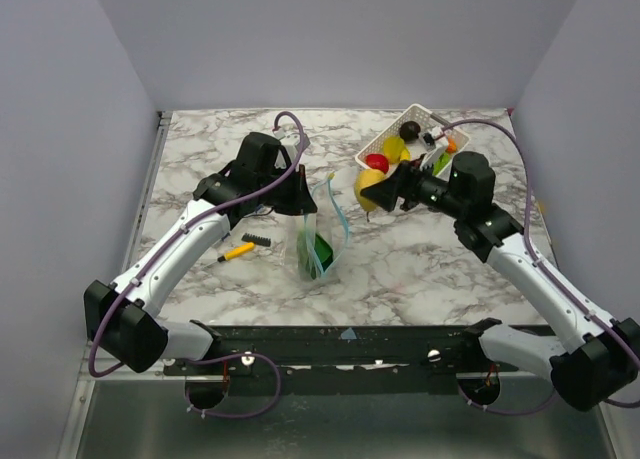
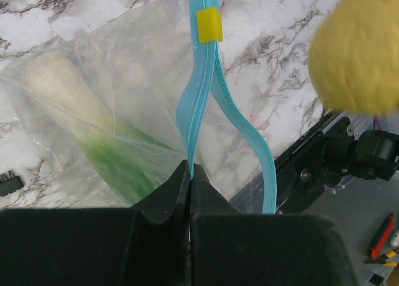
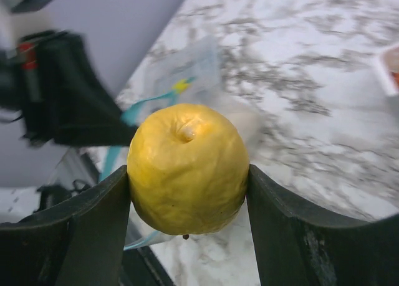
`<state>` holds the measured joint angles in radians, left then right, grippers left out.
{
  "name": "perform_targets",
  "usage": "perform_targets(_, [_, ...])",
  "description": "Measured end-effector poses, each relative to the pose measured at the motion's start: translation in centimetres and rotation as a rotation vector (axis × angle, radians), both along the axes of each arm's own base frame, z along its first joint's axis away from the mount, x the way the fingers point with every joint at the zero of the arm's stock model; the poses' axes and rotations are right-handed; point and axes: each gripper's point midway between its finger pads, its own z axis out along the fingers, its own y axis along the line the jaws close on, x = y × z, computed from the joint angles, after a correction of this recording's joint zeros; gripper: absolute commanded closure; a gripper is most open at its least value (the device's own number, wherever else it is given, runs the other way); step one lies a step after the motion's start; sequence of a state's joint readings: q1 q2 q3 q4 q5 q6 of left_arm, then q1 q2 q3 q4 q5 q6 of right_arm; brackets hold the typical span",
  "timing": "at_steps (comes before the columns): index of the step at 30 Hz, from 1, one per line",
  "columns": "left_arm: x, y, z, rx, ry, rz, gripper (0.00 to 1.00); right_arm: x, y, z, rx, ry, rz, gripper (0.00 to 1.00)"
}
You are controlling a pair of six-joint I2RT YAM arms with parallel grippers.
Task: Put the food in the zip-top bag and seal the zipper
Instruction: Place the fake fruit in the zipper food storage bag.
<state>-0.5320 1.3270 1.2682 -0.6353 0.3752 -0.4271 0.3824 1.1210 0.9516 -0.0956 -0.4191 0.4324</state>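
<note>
The clear zip-top bag (image 1: 322, 241) stands at the table's middle with its mouth open and a green-and-white vegetable (image 2: 93, 130) inside. My left gripper (image 1: 303, 201) is shut on one lip of the light blue zipper (image 2: 194, 111), which carries a yellow slider (image 2: 209, 25); the other lip bows away to the right. My right gripper (image 1: 380, 191) is shut on a yellow lemon-like fruit (image 3: 188, 167) and holds it in the air just right of the bag's mouth. The fruit also shows in the left wrist view (image 2: 355, 55).
A white basket (image 1: 412, 144) at the back right holds several toy foods: red, yellow, dark purple, orange. A yellow-and-black pen-like tool (image 1: 243, 247) lies left of the bag. The table's front edge with a black rail (image 1: 350, 344) is near the bag.
</note>
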Motion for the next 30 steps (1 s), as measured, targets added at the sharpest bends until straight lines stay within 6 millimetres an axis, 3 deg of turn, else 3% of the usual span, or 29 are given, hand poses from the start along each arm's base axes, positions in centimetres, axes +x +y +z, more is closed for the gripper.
perform_targets(5, [0.0, 0.0, 0.0, 0.000, -0.001, 0.000, 1.00, -6.2, 5.7, 3.4, 0.100, -0.112, 0.261, 0.66])
perform_targets(9, [0.0, 0.0, 0.0, -0.001, -0.002, 0.000, 1.00, -8.1, 8.1, 4.7, 0.148, -0.161, 0.354, 0.66])
perform_targets(14, [0.1, 0.0, 0.0, -0.002, -0.004, -0.001, 1.00, -8.1, 10.5, 2.6, 0.126, -0.121, 0.396, 0.64])
perform_targets(19, [0.0, 0.0, -0.1, -0.002, -0.004, -0.001, 1.00, -7.0, 11.2, 0.2, 0.078, -0.085, 0.358, 0.64])
perform_targets(26, [-0.2, 0.1, 0.4, -0.012, -0.021, -0.001, 1.00, -4.2, 10.1, -1.3, 0.022, -0.065, 0.164, 0.64])
perform_targets(30, [-0.3, 0.1, 0.7, -0.020, -0.035, -0.001, 1.00, -3.3, 9.1, -3.4, -0.016, -0.018, 0.056, 0.64])
